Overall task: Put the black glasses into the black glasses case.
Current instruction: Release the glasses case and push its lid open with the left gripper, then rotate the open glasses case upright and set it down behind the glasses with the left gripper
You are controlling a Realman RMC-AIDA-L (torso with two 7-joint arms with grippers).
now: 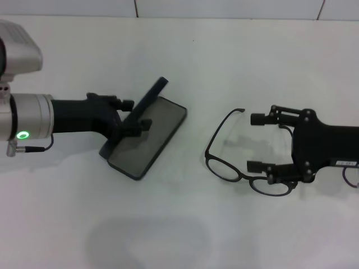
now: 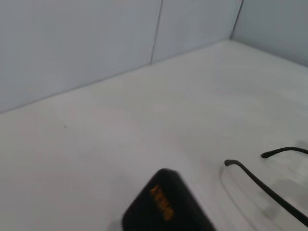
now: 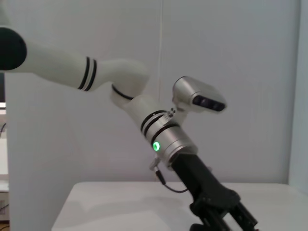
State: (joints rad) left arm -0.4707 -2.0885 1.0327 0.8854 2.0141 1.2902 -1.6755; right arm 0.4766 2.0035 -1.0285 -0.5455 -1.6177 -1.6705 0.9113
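The black glasses case (image 1: 147, 138) lies open left of centre in the head view, its grey lining showing and its lid (image 1: 150, 96) raised. My left gripper (image 1: 135, 115) is shut on the lid and holds it up. In the left wrist view the lid (image 2: 166, 204) shows its gold lettering. The black glasses (image 1: 224, 167) lie on the table to the right of the case, temple arms unfolded and pointing away from me. They also show in the left wrist view (image 2: 267, 190). My right gripper (image 1: 257, 142) is open, one finger over the right lens and the other beside the far temple arm.
The white table (image 1: 224, 67) runs back to a tiled wall (image 2: 96, 43). The right wrist view shows my left arm (image 3: 163, 137) reaching down over the table.
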